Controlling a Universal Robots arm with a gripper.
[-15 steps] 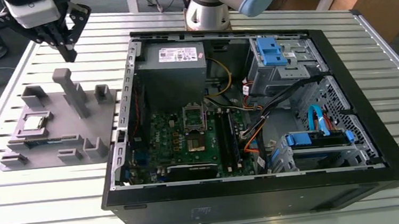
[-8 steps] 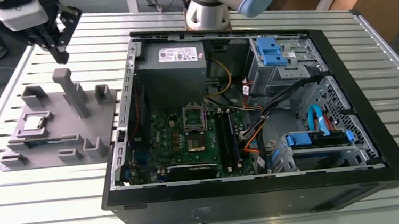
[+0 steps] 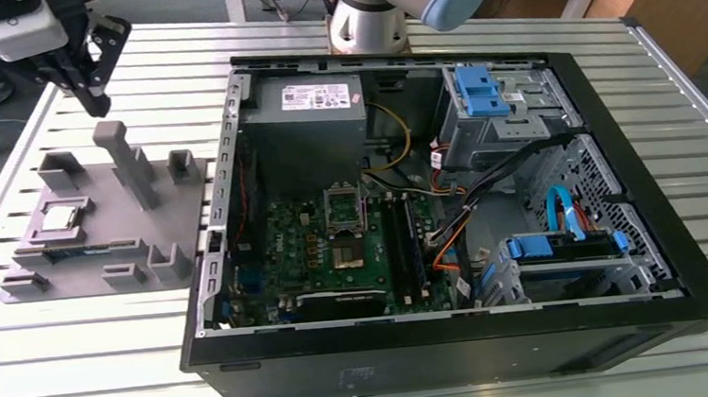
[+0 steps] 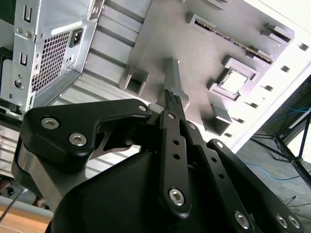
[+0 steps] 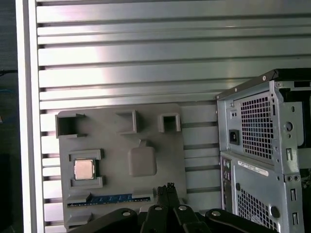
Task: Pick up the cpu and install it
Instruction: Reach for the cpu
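The cpu [image 3: 59, 217] is a small silver square lying flat in a framed pocket of a grey fixture plate [image 3: 111, 238], at the exterior view's left. Both wrist views show the cpu [image 4: 233, 81] [image 5: 83, 169] from above. My gripper [image 3: 96, 103] hangs in the air above the plate's far end, well clear of the cpu, beyond a tall grey post [image 3: 132, 169]. Its black fingers [image 4: 173, 99] [image 5: 167, 190] are pressed together with nothing between them. The motherboard's socket [image 3: 347, 253] sits open inside the computer case, its metal bracket [image 3: 342, 209] raised.
The open black computer case [image 3: 441, 339] fills the middle and the exterior view's right, holding a power supply [image 3: 303, 117], cables and blue drive bays [image 3: 497, 92]. A memory stick [image 5: 109, 199] lies in a slot on the fixture plate. The slatted metal table [image 3: 90, 371] carries both.
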